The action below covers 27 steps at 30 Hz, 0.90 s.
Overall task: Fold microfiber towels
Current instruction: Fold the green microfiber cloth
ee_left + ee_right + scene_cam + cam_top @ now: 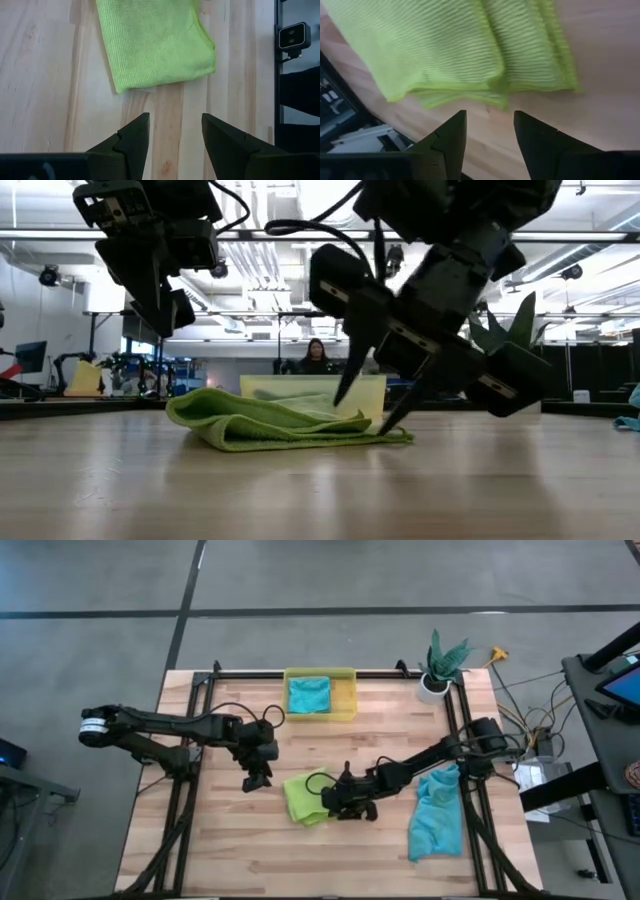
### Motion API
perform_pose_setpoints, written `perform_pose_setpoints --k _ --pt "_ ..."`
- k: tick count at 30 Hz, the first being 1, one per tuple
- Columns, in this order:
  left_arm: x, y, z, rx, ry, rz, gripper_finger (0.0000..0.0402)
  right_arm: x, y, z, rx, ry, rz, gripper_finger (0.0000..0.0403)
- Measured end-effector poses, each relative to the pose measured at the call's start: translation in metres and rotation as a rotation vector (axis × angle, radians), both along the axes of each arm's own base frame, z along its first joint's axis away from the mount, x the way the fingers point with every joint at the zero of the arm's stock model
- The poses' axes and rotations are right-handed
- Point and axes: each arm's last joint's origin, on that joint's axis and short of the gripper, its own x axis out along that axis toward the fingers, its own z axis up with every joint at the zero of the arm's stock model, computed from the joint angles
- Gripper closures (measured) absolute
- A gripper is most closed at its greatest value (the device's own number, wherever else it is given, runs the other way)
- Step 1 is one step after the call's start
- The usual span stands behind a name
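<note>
Right tool [333, 802] over pale wooden table [240, 850]

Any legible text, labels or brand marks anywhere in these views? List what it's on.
None readable.
Lime green towel, teal towel and yellow bin: no label or print visible.
Screen at the right edge: lit, content too small to read.
Room behind the table in the low view: no legible signs.

Ribbed cloth towel [470, 55], smooth wooden table [50, 100]
</note>
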Motion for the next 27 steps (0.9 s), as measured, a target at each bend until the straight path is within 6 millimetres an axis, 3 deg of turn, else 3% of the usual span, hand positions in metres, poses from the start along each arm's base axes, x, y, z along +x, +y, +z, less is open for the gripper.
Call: perform_pose_setpoints --k 6,27 --pt "0.0 0.0 0.0 0.001 -0.003 -0.002 0.0236 0.01 0.002 0.001 0.016 -0.004 -0.053 0.0243" --pt "-0.001 0.0 0.001 0.005 -0.007 -0.007 0.0236 0.011 -0.001 0.006 -0.079 0.04 -0.127 0.0259"
